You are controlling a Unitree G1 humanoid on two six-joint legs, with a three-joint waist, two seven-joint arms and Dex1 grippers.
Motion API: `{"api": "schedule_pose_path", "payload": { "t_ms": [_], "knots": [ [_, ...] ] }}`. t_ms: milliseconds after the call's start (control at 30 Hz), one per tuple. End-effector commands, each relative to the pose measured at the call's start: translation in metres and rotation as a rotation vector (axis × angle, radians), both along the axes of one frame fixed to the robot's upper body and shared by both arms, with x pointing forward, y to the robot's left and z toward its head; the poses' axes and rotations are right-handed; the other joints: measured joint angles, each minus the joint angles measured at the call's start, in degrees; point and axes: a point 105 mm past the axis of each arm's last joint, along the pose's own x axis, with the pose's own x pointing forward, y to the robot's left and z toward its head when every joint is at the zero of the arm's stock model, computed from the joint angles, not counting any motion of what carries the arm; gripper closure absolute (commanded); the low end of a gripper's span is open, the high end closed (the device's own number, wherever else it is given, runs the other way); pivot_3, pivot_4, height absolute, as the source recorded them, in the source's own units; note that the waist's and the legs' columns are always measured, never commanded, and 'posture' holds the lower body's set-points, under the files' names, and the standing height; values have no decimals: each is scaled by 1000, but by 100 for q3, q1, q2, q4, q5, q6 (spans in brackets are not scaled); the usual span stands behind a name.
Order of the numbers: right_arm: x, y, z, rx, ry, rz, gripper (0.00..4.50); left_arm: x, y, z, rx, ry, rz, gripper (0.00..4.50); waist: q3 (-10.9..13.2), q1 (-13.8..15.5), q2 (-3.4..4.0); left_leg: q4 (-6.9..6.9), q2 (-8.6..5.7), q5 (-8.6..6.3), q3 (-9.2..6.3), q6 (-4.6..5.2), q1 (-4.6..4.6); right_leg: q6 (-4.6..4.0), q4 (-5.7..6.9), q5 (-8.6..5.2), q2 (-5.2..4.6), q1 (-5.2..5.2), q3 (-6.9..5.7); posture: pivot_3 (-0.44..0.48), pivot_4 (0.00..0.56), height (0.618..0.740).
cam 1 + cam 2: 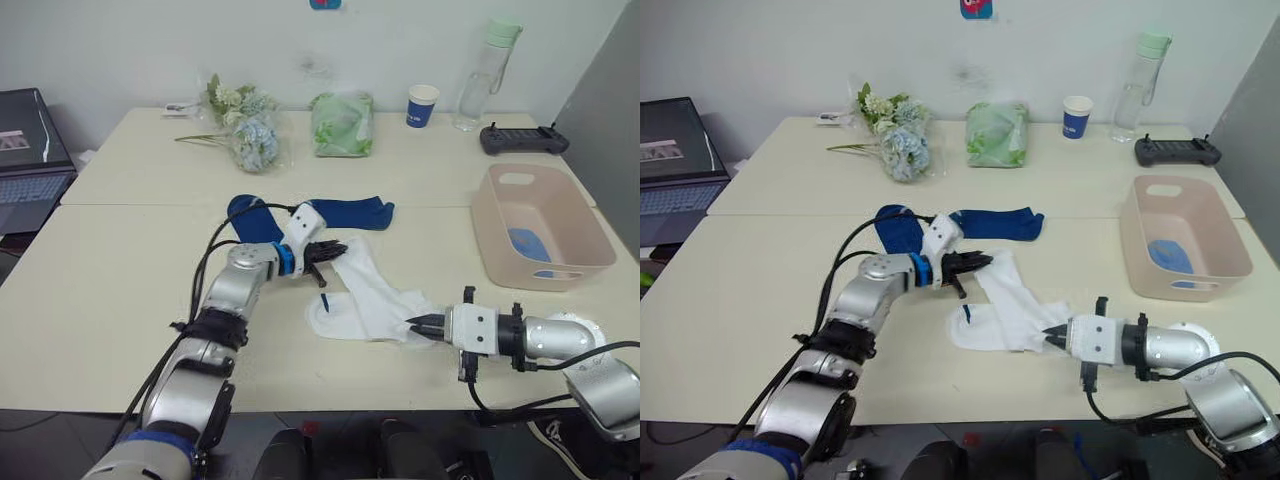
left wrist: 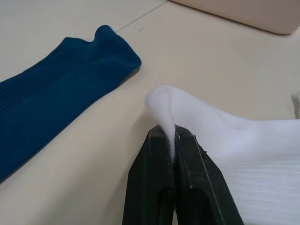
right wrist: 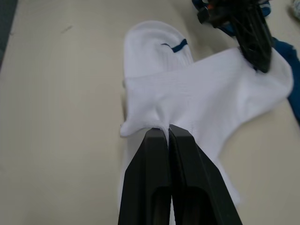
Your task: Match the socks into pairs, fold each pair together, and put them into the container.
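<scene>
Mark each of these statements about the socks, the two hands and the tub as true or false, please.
1. The left hand is shut on the white socks. True.
2. The right hand is open above the table. False: it is shut on the white socks too.
3. The pink tub holds something light blue. True.
4. The dark blue socks lie inside the tub. False: they lie on the table.

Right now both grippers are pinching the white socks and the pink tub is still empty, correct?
Not quite. Both the left gripper and right gripper are shut on the white socks, but the pink tub is not empty: the left eye view shows something light blue lying inside it.
</scene>
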Motion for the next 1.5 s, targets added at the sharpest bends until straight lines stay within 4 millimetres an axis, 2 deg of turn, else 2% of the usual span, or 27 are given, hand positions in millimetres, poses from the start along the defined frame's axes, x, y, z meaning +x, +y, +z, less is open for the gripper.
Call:
{"api": "schedule_pose_path", "payload": {
  "t_ms": [33, 167, 233, 333, 433, 567, 633, 700, 800, 967, 1067, 1167, 1300, 1500],
  "knots": [
    [24, -21, 9, -74, -105, -22, 4406, -13, 6, 25, -124, -17, 44, 4462, 0, 0, 0, 0, -1, 0, 0, 0, 0, 0, 0, 0, -1, 1, 1, 0, 150, 740],
    [49, -28, 11, -87, -132, 0, 4406, -28, 5, 20, -190, 3, 121, 4462, 0, 3, 0, 1, 1, 0, -1, -1, 1, 0, 0, 0, -6, 1, 9, 0, 150, 740],
    [63, -31, 8, -82, -117, 6, 4406, -33, 4, 9, -215, 4, 200, 4462, 0, 3, 1, 0, 3, 1, 0, -1, 3, -1, -2, 0, -6, 1, 17, 0, 150, 740],
    [73, -35, 5, -74, -101, 8, 4406, -36, 3, 2, -245, -15, 278, 4462, 0, 13, 0, 1, 2, 1, 3, -1, 2, -2, -3, 1, -9, 2, 21, 0, 150, 740],
    [79, -39, 6, -64, -101, -4, 3796, -38, 0, -9, -232, -24, 331, 4500, 0, 29, 1, 1, 2, 1, 2, -2, 1, -2, -4, 1, -10, 1, 20, 0, 150, 740],
    [85, -54, 23, -28, -147, -78, 2420, -44, 2, -9, -257, -24, 359, 3497, 0, 56, 1, 0, 1, 1, 9, -2, 1, -3, -4, 2, -13, 1, 28, 0, 150, 740],
    [85, -61, 34, 30, -155, -146, 1701, -49, 10, -6, -256, -32, 362, 2835, 0, 66, 1, 0, 2, 1, 8, -2, 1, -3, -3, 2, -12, 0, 28, 0, 150, 740],
    [77, -60, 42, 98, -129, -176, 975, -53, 22, 2, -247, -55, 352, 2171, 0, 74, 1, -2, 3, 0, 7, -2, 1, -3, -2, 2, -12, -1, 28, 0, 150, 740],
    [59, -49, 42, 135, -91, -167, 956, -56, 40, 14, -180, -111, 289, 1213, -2, 73, 5, -5, 10, 0, 3, -2, 2, -3, -1, 2, -8, 0, 25, 0, 150, 740],
    [33, -15, 39, 302, 9, -198, 956, -57, 64, 17, 111, -270, 49, 1213, -5, 92, 9, -5, 7, 0, 2, -1, 3, -4, 0, 2, -8, 1, 23, 0, 150, 740],
    [19, 3, 23, 301, 63, -197, 956, -51, 67, 10, 262, -359, -88, 1213, -10, 136, 18, -5, -3, -1, 5, 0, 2, -4, -4, 2, -10, 2, 25, 0, 150, 740],
    [14, 8, 10, 262, 74, -213, 956, -45, 62, 4, 385, -456, -205, 1213, -10, 158, 17, -4, -7, -3, 5, 4, -2, -4, -14, 2, -9, 2, 3, 0, 150, 740],
    [10, 11, -7, 204, 111, -228, 956, -42, 45, -5, 464, -556, -327, 1213, -10, 150, 17, -5, -6, -13, 7, 22, -6, -4, -16, 2, -5, -1, 0, 0, 150, 740],
    [11, 18, -14, 178, 125, -233, 956, -34, 27, -15, 524, -637, -404, 1213, -10, 116, 17, -5, -3, -15, 7, 26, -3, -3, -6, 2, 9, -2, -2, 0, 150, 740]
  ]
}}
